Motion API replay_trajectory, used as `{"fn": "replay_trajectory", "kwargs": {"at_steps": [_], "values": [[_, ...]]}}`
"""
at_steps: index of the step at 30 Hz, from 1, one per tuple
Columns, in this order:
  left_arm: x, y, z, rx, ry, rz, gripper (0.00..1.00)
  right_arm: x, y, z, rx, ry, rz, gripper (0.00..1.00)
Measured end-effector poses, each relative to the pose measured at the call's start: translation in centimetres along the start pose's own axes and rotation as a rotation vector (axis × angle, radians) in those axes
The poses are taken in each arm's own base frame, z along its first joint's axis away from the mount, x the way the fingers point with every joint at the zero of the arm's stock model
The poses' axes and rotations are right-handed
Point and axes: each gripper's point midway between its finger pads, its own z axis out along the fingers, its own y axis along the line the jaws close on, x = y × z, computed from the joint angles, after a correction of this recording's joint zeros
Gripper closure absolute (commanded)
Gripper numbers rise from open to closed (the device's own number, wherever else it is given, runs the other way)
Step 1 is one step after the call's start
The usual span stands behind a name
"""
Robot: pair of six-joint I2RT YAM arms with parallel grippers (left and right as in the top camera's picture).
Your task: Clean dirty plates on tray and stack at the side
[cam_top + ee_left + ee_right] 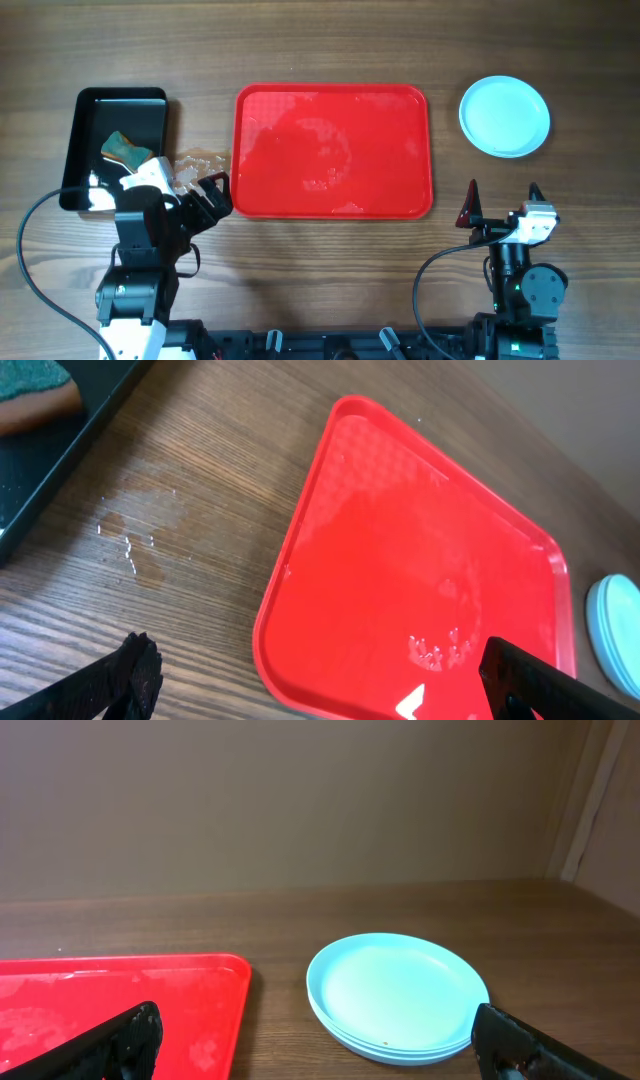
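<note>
The red tray (333, 150) lies in the middle of the table with nothing on it but wet streaks; it also shows in the left wrist view (420, 580) and the right wrist view (110, 1005). The pale blue plates (504, 115) sit in one stack on the table right of the tray, also seen in the right wrist view (398, 995) and at the edge of the left wrist view (615, 630). My left gripper (212, 195) is open and empty at the tray's front left corner. My right gripper (502, 203) is open and empty, in front of the stack.
A smaller black tray (90, 115) at the far left holds a green and orange sponge (122, 150). A wet patch (200, 160) lies on the wood between the black tray and the red tray. Cables run along the front edge.
</note>
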Motion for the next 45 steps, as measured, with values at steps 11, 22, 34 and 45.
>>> {"fn": "replay_trajectory", "kwargs": {"at_steps": [11, 22, 34, 45], "values": [[1.0, 0.4, -0.2, 0.099, -0.173, 0.133, 0.00, 0.0, 0.0, 0.0, 0.000, 0.000, 0.000, 0.00], [0.8, -2.4, -1.7, 0.271, -0.365, 0.262, 0.00, 0.0, 0.0, 0.0, 0.000, -0.001, 0.000, 0.00], [-0.7, -3.3, -3.7, 0.284, -0.489, 0.354, 0.00, 0.0, 0.0, 0.0, 0.000, -0.001, 0.000, 0.00], [-1.4, -2.1, -3.6, 0.256, -0.563, 0.346, 0.00, 0.0, 0.0, 0.0, 0.000, -0.001, 0.000, 0.00]]}}
